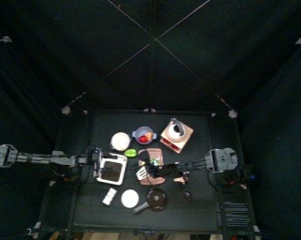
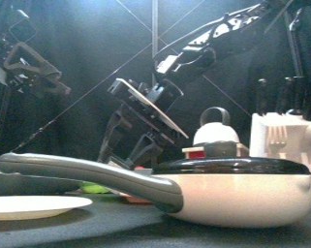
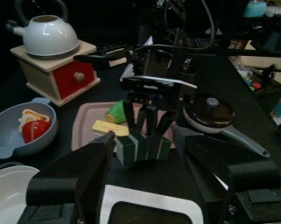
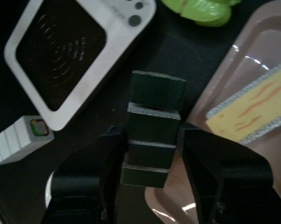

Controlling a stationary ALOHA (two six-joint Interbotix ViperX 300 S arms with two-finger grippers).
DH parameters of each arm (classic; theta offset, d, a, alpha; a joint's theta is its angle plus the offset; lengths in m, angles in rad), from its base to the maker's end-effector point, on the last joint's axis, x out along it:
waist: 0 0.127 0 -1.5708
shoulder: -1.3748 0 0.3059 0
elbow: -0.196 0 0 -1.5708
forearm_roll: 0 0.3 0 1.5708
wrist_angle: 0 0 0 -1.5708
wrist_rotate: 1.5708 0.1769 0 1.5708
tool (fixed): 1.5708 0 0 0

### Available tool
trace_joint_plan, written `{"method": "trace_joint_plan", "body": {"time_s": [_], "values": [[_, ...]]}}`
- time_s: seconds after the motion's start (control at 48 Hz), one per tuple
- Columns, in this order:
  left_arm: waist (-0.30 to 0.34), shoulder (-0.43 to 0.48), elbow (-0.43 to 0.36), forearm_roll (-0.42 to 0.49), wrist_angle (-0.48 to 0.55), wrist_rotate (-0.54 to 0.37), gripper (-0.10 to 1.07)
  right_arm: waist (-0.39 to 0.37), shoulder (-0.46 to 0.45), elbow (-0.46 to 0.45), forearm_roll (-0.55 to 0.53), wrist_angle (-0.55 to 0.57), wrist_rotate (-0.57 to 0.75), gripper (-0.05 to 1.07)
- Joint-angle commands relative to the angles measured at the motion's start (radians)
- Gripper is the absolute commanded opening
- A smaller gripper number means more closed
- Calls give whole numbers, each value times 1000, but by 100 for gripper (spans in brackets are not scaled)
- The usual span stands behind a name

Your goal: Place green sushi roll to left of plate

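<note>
We reckon we're past the reach-and-grasp step, the roll picked up. The green sushi roll (image 4: 202, 8) is held just off the pink board (image 4: 250, 61), between it and the white toy stove. The right gripper (image 4: 154, 133) hangs beside the board, jaws wide, holding the dark ribbed roll. Next it probably has to move the roll to the left of the plate, then open. The left gripper (image 3: 150, 150) waits near the board, also spread wide. The black table (image 1: 97, 122) is crowded, with black curtains (image 1: 40, 56) all round.
</note>
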Motion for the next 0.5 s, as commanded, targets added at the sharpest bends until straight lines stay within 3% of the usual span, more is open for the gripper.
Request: {"method": "trace_joint_plan", "body": {"time_s": [0.0,0.479], "values": [[0,3,-12,0,-5,2,90,-3,-21,-44,17,49,-6,60],[0,3,-12,0,-5,2,90,9,3,-112,-60,67,-14,60]]}}
